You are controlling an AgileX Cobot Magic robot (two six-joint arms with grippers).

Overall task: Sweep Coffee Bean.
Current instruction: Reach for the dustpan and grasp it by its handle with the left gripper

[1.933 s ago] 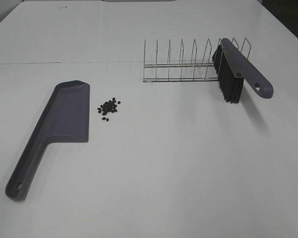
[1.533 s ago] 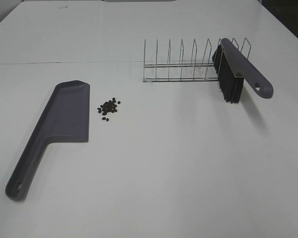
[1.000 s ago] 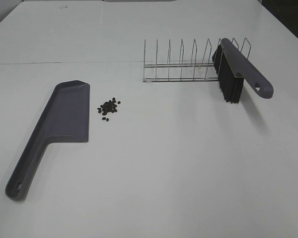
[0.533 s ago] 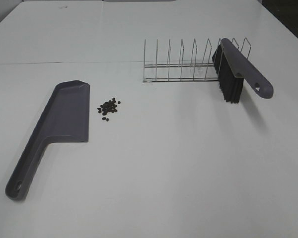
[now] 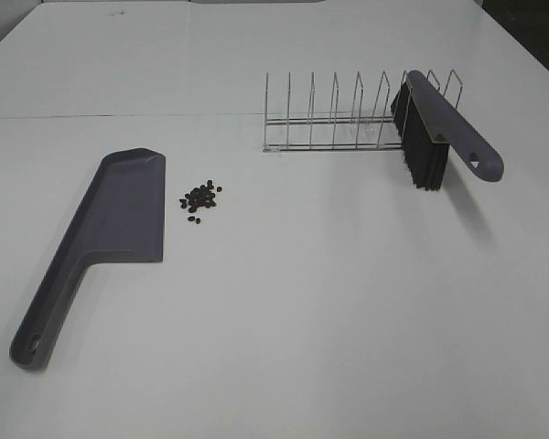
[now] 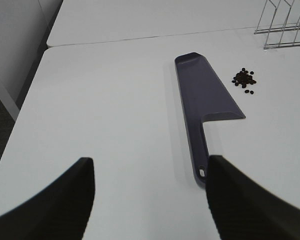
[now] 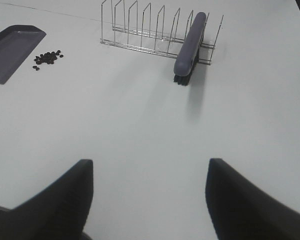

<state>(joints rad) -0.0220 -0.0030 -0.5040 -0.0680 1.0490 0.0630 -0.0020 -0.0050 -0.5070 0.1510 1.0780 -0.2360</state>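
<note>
A small cluster of dark coffee beans [image 5: 199,198] lies on the white table, just right of the purple dustpan [image 5: 119,212], whose long handle points toward the near left. The beans [image 6: 244,80] and dustpan [image 6: 206,97] also show in the left wrist view, the beans [image 7: 46,58] in the right wrist view too. A purple brush [image 5: 437,128] with black bristles leans in the right end of a wire rack [image 5: 334,114]. My left gripper [image 6: 150,200] is open, well short of the dustpan handle. My right gripper [image 7: 147,197] is open, far short of the brush [image 7: 189,49]. Neither gripper shows in the high view.
The wire rack [image 7: 150,30] with several upright dividers stands at the back right. A seam between two table tops [image 5: 119,115] runs across behind the dustpan. The table's left edge [image 6: 27,95] drops off beside the left arm.
</note>
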